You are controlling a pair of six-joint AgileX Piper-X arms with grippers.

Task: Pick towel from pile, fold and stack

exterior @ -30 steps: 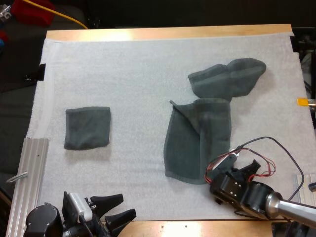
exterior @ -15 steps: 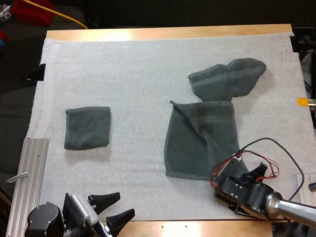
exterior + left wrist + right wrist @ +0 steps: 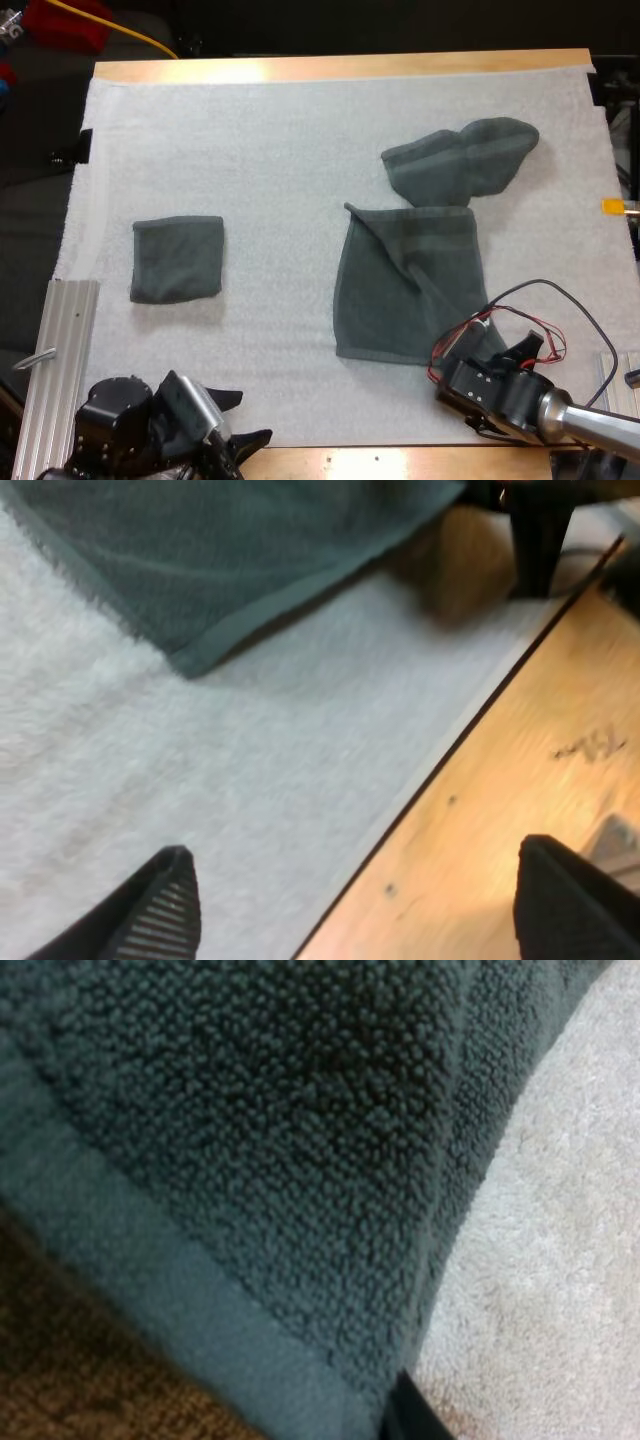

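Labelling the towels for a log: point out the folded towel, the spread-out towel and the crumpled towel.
folded towel (image 3: 177, 259), high view, its centre.
spread-out towel (image 3: 385, 300), high view, its flat left half.
crumpled towel (image 3: 455, 165), high view, middle of the bunch.

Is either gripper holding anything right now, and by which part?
The right gripper grips the spread towel by its near right corner; the left gripper is open, holding nothing.
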